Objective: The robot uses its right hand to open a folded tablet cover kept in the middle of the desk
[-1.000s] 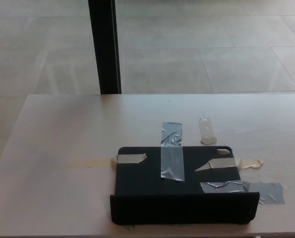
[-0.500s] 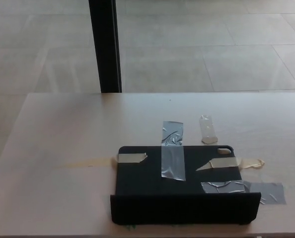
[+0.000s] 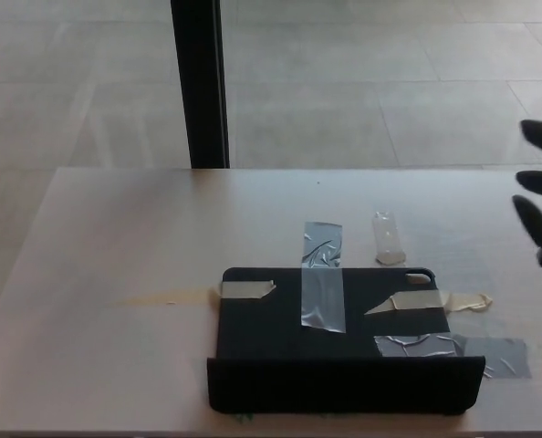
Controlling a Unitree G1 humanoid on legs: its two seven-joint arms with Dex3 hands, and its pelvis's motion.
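Note:
A black tablet cover point(image 3: 280, 333) lies on the light wooden desk point(image 3: 116, 255) near its front edge, held down by strips of silver and beige tape. Its front flap point(image 3: 344, 385) stands upright along the near edge. My right hand point(image 3: 540, 187) comes in at the right edge of the head view, black fingers point(image 3: 534, 219) spread apart and holding nothing. It hovers to the right of the cover and behind it, well apart from it. My left hand does not show.
A small clear piece of tape point(image 3: 388, 239) lies on the desk just behind the cover. A black post point(image 3: 200, 82) stands beyond the desk's far edge, on a tiled floor point(image 3: 362, 82).
My right hand has come into view at the right edge; earlier no hand showed. The whole picture has shifted slightly right, so the camera moved. The cover has not moved.

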